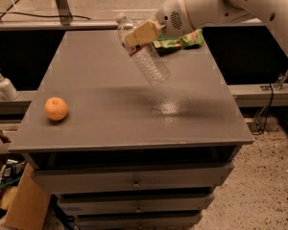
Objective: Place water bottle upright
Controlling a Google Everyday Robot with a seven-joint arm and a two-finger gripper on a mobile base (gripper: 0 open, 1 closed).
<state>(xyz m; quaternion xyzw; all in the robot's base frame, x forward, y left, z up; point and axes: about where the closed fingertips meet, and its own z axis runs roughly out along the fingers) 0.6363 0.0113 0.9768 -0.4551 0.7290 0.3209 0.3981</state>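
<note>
The gripper hangs in the air above the far half of the tabletop. Its pale fingers are clamped across the upper part of the water bottle, just below the shoulder. The bottle is off the surface and tilted. Its long axis runs on a slant, with the white cap up and to the left of the fingers and the ribbed body and base down and to their right, well short of vertical. Nothing touches the base, and bare tabletop lies beneath it. The green packet lies behind the fingers, and the orange is well apart, to their left and nearer the front edge. To stand the bottle up, the wrist probably has to turn until the base sits straight below the fingers before it lowers.
</note>
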